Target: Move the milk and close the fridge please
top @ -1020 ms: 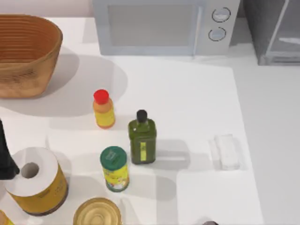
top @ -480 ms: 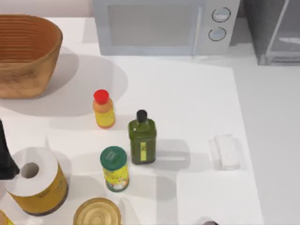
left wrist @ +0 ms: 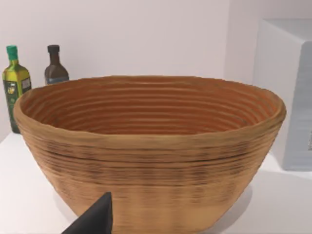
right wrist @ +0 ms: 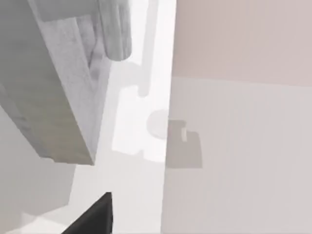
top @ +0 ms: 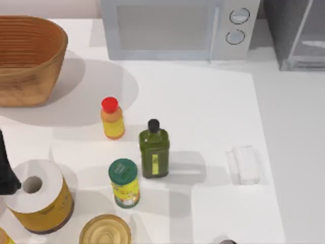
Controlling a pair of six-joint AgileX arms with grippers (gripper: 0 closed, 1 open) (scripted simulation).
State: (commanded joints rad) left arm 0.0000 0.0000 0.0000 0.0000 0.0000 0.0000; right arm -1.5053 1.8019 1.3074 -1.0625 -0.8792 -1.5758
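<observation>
Nothing is shifting between frames: the fridge is sitting at the worktop's far right corner, no milk is appearing, and neither claw's opening is showing, so no progress yet.

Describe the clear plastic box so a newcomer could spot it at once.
Start at the white microwave at the table's far edge and drop toward the table's right side, past the green bottle. The clear plastic box lies alone there: low, flat, see-through, without cap or label.
</observation>
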